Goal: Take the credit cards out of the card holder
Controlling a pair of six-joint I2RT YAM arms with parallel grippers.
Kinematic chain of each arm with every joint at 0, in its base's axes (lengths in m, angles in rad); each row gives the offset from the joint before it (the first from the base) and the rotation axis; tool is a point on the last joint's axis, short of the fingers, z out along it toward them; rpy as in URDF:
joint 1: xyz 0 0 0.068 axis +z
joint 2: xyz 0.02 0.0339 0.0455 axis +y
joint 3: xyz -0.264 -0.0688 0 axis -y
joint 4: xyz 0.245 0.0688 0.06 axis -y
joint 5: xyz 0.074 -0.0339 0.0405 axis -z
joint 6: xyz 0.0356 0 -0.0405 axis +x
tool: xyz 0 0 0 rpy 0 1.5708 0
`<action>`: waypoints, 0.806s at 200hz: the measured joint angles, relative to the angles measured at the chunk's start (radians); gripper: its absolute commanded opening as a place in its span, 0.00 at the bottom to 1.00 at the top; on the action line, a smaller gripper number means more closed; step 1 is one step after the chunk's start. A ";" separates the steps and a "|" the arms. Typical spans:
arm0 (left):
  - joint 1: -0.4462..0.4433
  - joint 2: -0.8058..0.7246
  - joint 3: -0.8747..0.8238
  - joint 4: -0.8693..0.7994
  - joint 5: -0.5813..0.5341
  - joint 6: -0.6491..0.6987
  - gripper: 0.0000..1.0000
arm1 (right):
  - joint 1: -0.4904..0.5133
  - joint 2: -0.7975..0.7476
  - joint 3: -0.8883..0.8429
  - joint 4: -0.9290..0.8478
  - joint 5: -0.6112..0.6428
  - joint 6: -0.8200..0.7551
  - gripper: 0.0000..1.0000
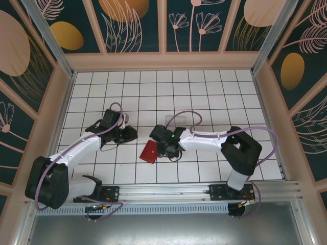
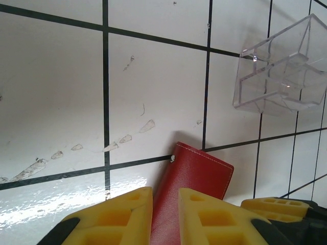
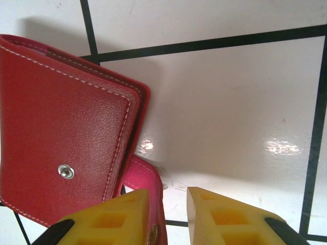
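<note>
**A:** The right fingers (image 3: 110, 219) are spread, with a clear gap between them at the bottom of the right wrist view. The closing tab (image 3: 145, 176) runs loose into that gap, beside the finger at lower left, and is not pinched.

**B:** And the left fingers (image 2: 112, 214)?

**A:** Apart too, by a narrow slot. Red shows through the slot, but I cannot tell whether they touch the card holder (image 2: 199, 171), which lies at lower centre just past their tips.

**B:** How far along is the job?

**A:** Barely begun, I'd say. The card holder lies folded on the bench (image 1: 204, 92), just left of centre in the top view. Its tab is unsnapped, and that is all. No credit cards lie out, so I judge them to be inside. Opening the fold and drawing each one out is left.

**B:** What does one view add to another?

**A:** The top view is too small to read the tab, while the right wrist view makes the bare snap stud (image 3: 65, 172) plain. The left wrist view brings the clear tray (image 2: 278, 71) close, at upper right, well apart from the holder. The top view sets one arm at each side of it
</note>
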 measured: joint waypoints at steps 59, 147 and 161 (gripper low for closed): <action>-0.044 0.027 0.025 -0.026 -0.012 0.000 0.23 | -0.024 -0.019 -0.025 0.048 -0.028 -0.005 0.05; -0.217 0.153 0.131 -0.083 -0.089 0.010 0.47 | -0.029 -0.177 -0.044 0.089 0.014 -0.029 0.00; -0.227 0.156 0.137 -0.086 -0.087 0.010 0.53 | -0.032 -0.192 -0.048 0.096 0.021 -0.030 0.00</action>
